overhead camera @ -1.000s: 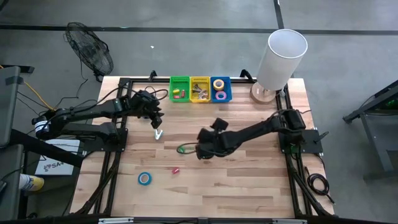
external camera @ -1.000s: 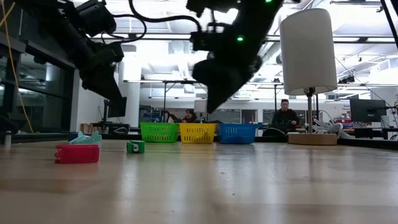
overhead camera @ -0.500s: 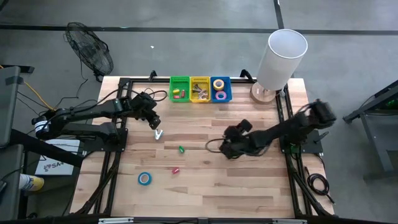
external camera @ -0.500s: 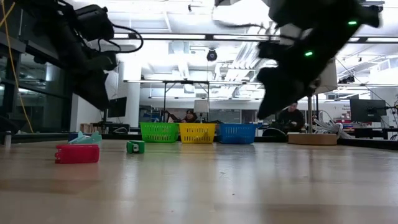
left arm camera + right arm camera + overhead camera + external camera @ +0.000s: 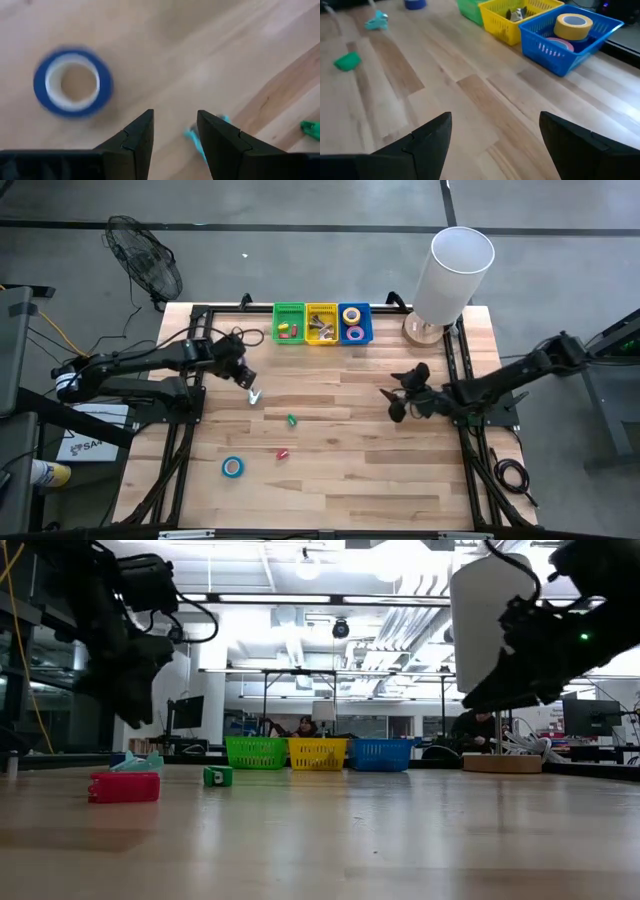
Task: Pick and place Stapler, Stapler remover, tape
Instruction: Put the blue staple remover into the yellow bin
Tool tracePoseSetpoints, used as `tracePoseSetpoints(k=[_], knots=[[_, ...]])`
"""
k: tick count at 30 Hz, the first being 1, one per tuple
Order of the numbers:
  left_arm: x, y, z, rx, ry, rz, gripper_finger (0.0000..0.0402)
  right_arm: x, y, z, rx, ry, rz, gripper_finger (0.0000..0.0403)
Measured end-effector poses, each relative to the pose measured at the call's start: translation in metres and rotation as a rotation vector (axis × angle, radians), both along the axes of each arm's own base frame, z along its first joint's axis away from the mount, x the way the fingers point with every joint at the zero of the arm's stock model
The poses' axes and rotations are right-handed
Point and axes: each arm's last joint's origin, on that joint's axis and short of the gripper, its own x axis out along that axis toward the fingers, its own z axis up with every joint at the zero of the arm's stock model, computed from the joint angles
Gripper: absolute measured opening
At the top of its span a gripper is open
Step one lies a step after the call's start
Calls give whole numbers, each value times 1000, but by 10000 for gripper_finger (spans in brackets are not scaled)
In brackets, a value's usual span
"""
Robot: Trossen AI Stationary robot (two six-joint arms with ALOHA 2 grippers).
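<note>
From above, the left hand [image 5: 243,370] hangs over the counter [image 5: 330,470] near its own side, with a pale teal claw-shaped piece [image 5: 254,395] just beyond its fingertips. A small green piece [image 5: 291,420] lies a little farther off, a small red piece [image 5: 283,452] beyond that, and the blue tape roll [image 5: 232,467] well apart from the hand, toward the near edge. The right hand [image 5: 408,393] is over bare wood on its own side, fingers spread wide and holding nothing. Three baskets, green [image 5: 289,323], yellow [image 5: 322,323] and blue [image 5: 354,323], stand in a row at the far edge; the blue one holds yellow and purple rolls.

At counter height, the red piece [image 5: 123,786] and the green piece [image 5: 217,776] lie flat, both hands raised above them.

The left wrist view shows the left hand's fingers parted with nothing between them; the blue roll lies ahead of one finger, and the teal piece shows just past the other.

The right wrist view shows wide-spread fingers, with the blue basket ahead holding a yellow roll [image 5: 574,25].

The tape roll looks light and stiff, with a smooth rim that may slip. I would pinch it through the open centre, one finger inside and one outside the wall.
</note>
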Motion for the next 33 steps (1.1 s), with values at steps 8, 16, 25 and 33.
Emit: tracePoseSetpoints(k=[8,16,25,33], knots=[[5,-24,-2,-66,0,59,149,-9,-2,-3,10,-25,46,291],[11,-48,-4,-48,0,40,150,-9,-1,-4,22,-21,62,291],[23,-69,-22,-30,98,41,223,-8,-1,-2,32,-48,67,291],[39,-73,-33,-46,69,78,281,-7,0,-1,33,-51,67,291]])
